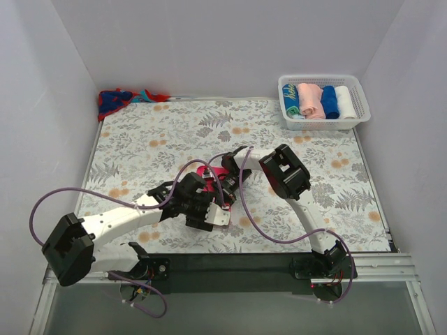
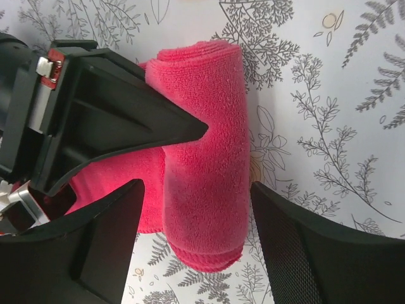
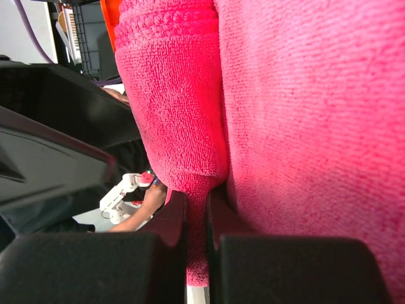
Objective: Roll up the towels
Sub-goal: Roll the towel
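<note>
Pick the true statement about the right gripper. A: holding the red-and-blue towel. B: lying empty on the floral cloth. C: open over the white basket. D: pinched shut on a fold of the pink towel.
D: the right wrist view shows the right gripper clamped on a fold of the pink towel.

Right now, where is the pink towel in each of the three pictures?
Top external: the pink towel sits at the centre, mostly hidden between the two arms' wrists.
Left wrist: the towel is a roll down the middle, between the left fingers.
Right wrist: the towel fills most of the frame, with a fold pinched by the right fingers at the bottom.
Shared landmark: the floral cloth under it, seen only in the top and left wrist views.
</note>
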Controlling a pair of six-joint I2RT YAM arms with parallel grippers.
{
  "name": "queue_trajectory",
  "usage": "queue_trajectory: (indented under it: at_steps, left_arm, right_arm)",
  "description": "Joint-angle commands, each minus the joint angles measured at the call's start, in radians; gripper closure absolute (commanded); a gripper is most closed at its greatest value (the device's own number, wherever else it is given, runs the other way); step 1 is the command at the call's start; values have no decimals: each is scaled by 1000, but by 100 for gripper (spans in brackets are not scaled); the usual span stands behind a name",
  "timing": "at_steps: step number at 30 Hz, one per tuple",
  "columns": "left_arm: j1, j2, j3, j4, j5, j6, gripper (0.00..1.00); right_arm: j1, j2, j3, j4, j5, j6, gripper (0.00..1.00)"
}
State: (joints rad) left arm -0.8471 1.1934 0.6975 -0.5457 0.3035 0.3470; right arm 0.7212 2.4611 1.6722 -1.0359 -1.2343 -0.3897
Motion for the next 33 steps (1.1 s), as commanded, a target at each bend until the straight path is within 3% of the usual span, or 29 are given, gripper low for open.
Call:
queue_trajectory:
  at_steps: [1,7,10,11,15,19,22,23,29,33]
  left_arm:
    - [-21,41,-27,90,-58,24,37]
    - [-52,78,-82,90,-53,23,46]
    - [-53,127,-86,60,-64,-11,62]
    - [-53,139,-82,43,-63,-22,71]
    - [-50,155,-73,-64,-12,-57,88]
    - [-21,170,-69,-154,95,-72,100]
    - [42,225,-44,-224,170,-54,100]
    - [71,244,-21,-233,187,-51,100]
    - [229,428,176,-388,379,30,100]
    - [276,602,314,-546,478,119,100]
  right_arm:
    - [11,88,-23,91,300,-55,95]
    - [-8,85,-26,92,302,-41,94]
    - [-14,78,-29,92,306,-40,93]
    - [-16,70,-32,92,311,-38,91]
    - [-46,42,-49,96,320,-28,80]
    - [-94,-8,-66,102,351,-8,65]
    - [-144,-66,-69,103,369,12,55]
    - [-157,-101,-71,102,372,17,45]
    - [-249,-307,-117,135,410,18,39]
    - [-310,-467,-196,195,463,6,38]
